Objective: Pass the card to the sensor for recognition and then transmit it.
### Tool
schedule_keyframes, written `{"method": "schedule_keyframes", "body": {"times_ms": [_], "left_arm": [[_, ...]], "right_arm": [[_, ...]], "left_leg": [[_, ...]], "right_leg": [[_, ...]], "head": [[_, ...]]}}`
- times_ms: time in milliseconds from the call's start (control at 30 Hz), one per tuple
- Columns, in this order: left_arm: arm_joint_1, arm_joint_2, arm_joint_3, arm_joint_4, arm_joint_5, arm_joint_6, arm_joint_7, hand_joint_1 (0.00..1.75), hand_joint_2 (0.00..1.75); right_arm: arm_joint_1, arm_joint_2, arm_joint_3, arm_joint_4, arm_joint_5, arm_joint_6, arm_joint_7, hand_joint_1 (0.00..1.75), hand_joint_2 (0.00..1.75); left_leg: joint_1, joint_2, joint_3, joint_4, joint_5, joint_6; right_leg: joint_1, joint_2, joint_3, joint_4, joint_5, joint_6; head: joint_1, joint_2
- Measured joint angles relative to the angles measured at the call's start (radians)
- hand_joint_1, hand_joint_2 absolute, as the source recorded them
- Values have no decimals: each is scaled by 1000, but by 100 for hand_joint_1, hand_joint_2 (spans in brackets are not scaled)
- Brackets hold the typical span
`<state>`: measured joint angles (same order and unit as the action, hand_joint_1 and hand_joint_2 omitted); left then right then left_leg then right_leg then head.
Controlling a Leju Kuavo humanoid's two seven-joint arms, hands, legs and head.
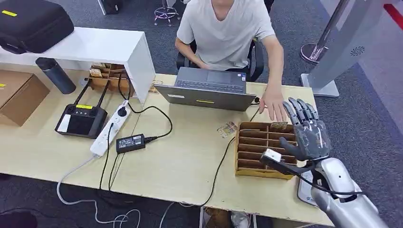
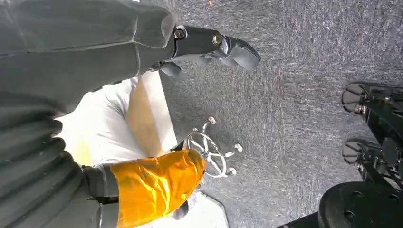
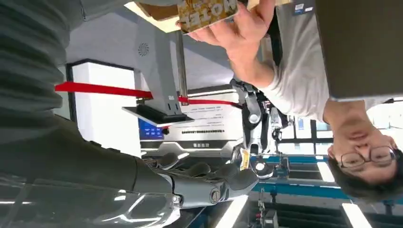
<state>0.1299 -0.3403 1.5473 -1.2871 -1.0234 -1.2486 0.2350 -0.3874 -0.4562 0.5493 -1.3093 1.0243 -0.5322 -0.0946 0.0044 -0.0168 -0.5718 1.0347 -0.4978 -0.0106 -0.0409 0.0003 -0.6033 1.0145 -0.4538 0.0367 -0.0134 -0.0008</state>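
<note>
i see my right hand (image 1: 310, 133) spread, grasping nothing, above the card box (image 1: 264, 148); a person's hand (image 1: 272, 104) beside it holds a card (image 3: 206, 13).

The table (image 1: 190, 161) has a pale wood-look top, smooth and matt. On it, the slotted organizer (image 1: 259, 147) looks like brown cardboard or thin wood, unfinished and dull. The laptop (image 1: 209, 90) has a grey metallic shell with a soft sheen. The power strip (image 1: 109, 129) is glossy white plastic, and the controller (image 1: 81, 118) is matt black plastic. The right hand (image 1: 309, 133) has dark grey fingers with a slight shine, on a polished silver metal forearm. The person's shirt (image 1: 228, 33) is light grey cloth. The floor (image 2: 294, 95) is rough, dark grey carpet. The card (image 3: 205, 13) in the person's hand looks glossy and printed.
</note>
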Motion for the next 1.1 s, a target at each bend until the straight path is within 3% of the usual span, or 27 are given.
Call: {"method": "schedule_keyframes", "body": {"times_ms": [400,1100], "left_arm": [[-17,26,0,29,-126,0,-102,0,175],[-24,40,0,54,-161,13,-134,0,175]], "right_arm": [[-114,32,59,109,13,19,3,0,175],[-134,44,103,152,11,31,14,0,175]], "left_leg": [[0,0,0,0,0,0],[0,0,0,0,0,0]], "right_leg": [[0,0,0,0,0,0],[0,0,0,0,0,0]], "head": [[0,0],[0,0]]}}
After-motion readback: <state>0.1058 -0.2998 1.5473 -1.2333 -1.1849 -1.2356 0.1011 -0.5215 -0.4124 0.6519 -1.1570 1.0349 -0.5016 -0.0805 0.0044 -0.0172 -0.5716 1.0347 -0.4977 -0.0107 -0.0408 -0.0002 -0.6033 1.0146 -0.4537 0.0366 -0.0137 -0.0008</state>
